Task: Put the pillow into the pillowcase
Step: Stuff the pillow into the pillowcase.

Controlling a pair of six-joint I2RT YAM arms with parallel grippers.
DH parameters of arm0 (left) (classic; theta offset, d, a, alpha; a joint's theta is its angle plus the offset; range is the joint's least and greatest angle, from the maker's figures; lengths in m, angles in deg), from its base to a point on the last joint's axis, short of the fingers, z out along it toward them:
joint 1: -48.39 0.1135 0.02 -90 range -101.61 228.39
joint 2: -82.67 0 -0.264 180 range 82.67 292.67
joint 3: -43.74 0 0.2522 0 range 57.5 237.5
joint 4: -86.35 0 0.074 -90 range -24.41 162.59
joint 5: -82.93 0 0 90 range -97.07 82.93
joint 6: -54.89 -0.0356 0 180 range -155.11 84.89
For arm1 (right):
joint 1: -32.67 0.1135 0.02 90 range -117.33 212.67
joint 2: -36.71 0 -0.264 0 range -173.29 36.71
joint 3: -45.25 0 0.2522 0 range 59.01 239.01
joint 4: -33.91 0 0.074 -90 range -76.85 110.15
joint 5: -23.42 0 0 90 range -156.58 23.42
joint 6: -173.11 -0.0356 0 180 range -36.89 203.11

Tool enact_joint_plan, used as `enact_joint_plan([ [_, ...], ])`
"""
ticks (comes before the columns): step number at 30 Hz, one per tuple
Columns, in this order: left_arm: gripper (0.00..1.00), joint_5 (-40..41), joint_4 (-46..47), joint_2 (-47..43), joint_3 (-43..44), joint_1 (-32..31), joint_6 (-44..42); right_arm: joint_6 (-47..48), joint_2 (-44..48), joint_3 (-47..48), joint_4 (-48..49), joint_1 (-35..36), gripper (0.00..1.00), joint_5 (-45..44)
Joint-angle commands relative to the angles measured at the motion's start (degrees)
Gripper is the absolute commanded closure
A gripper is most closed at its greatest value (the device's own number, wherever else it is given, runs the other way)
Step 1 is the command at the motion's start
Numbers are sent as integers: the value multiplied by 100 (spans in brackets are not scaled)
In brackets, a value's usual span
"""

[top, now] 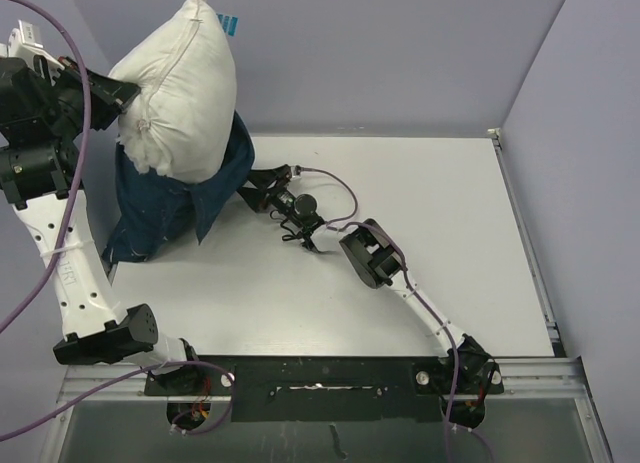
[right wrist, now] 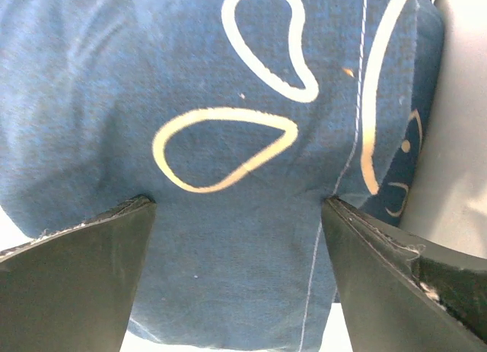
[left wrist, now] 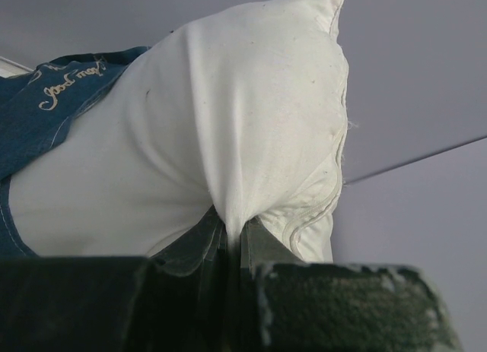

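My left gripper [left wrist: 228, 238] clenches only a thin pinch of the pillow [top: 180, 93], which may slip free while the right gripper [right wrist: 236, 204] (spread wide, grasping nothing) presses the pillowcase [top: 160, 208].

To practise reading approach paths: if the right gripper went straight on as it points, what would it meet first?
The pillowcase: its blue fabric fills the view ahead of the open right gripper, likely very near, though depth is unclear.
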Motion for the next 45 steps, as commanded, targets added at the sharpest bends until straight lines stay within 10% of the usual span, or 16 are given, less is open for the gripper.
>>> enact_joint_plan([
  [1,100,-13,507,-473,423,62,197,-46,91,212,792,-63,13,-384],
  [8,100,-73,622,-660,6,84,114,82,346,85,1088,-218,87,67],
  [10,100,-115,680,-659,-44,108,117,100,564,-253,1083,-271,94,262],
  [15,100,196,705,-686,-180,116,146,840,1728,-2249,1271,-383,75,858],
  [23,100,1068,1649,-981,-1117,107,858,1770,3226,-4821,653,-220,3,1423],
  [35,100,2294,188,-481,1027,122,829,2422,3524,-4365,-830,508,2,1443],
  [45,100,2550,593,-676,443,116,1579,4360,3999,-4020,-1412,1023,2,2080],
])
